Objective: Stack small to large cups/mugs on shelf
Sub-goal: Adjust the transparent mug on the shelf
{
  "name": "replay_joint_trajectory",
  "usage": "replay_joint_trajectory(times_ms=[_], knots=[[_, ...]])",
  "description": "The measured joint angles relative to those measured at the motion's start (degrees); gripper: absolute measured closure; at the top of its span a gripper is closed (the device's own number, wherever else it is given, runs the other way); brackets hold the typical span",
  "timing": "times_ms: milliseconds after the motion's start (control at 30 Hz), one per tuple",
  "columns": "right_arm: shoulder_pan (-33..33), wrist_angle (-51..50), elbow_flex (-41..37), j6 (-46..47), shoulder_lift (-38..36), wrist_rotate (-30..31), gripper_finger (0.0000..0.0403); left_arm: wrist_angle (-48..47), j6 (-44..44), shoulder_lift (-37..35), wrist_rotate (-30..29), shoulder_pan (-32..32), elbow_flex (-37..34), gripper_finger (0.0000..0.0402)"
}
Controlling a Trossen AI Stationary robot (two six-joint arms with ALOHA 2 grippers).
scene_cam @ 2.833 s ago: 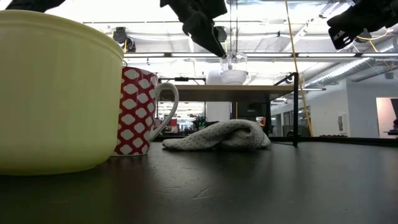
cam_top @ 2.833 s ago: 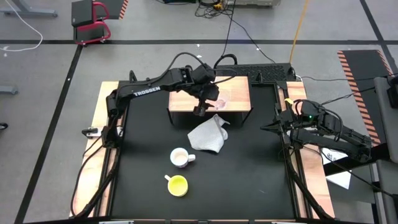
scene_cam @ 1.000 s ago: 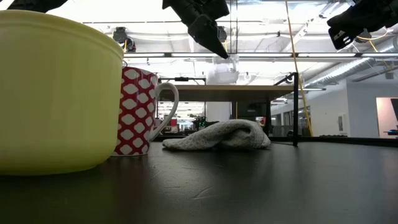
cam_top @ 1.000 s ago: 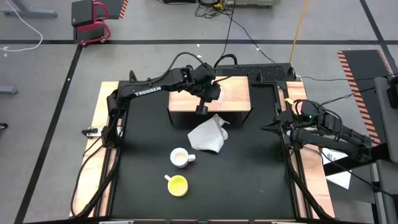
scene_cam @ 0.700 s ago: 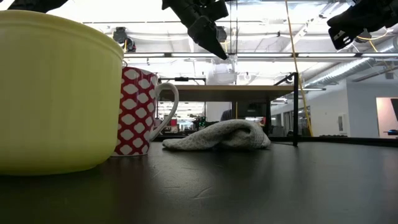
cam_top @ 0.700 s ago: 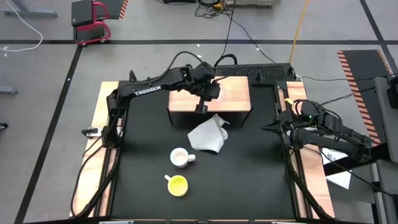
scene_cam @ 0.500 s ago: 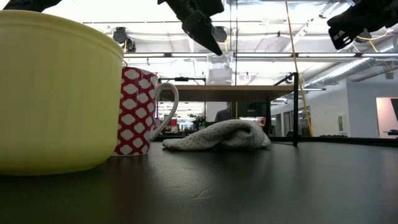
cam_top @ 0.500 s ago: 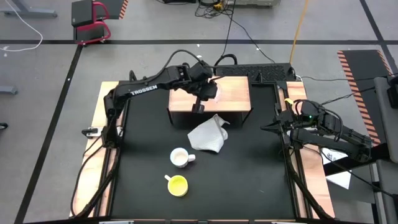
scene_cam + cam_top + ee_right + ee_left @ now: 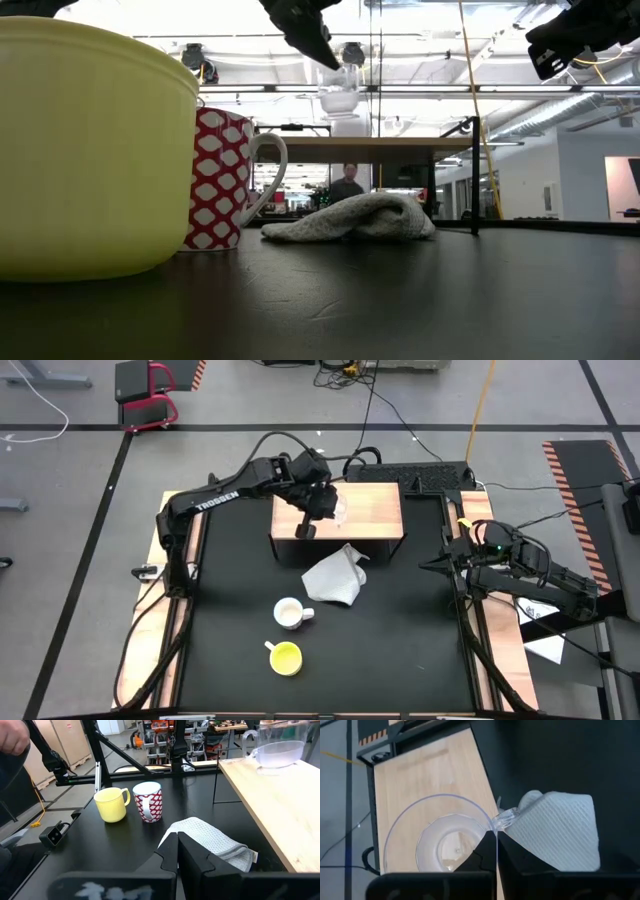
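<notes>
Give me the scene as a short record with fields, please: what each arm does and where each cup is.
left gripper: jaws shut on the rim of the glass cup, held above the shelf
right gripper: jaws shut, empty, waiting at the table's right edge
yellow cup: on the black table, near edge
patterned mug: on the table, just behind the yellow cup
cloth: crumpled, in front of the shelf

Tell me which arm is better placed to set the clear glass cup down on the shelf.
The left. Its claw is shut on the glass cup, held above the shelf. The right claw is shut, empty, off at the table's right edge.
</notes>
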Motion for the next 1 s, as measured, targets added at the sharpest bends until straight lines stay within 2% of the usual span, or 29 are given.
replay_joint_trajectory(times_ms=[167, 600, 800, 1000], knots=[[0.0, 0.0, 0.0, 0.0, 0.0, 0.0, 0.0403, -2.6, -0.9, -1.4, 0.7, 1.0, 0.0, 0.0401], [0.0, 0.0, 0.0, 0.0, 0.0, 0.0, 0.0403, -7.7, -1.3, -3.7, 7.6, 4.7, 0.0, 0.0401], [0.0, 0.0, 0.0, 0.0, 0.0, 0.0, 0.0403, -13.1, -1.3, -3.5, 8.6, 6.6, 0.0, 0.0401], [0.0, 0.0, 0.0, 0.0, 0.0, 0.0, 0.0403, -14.4, 0.2, -3.5, 9.9, 6.6, 0.0, 0.0401]])
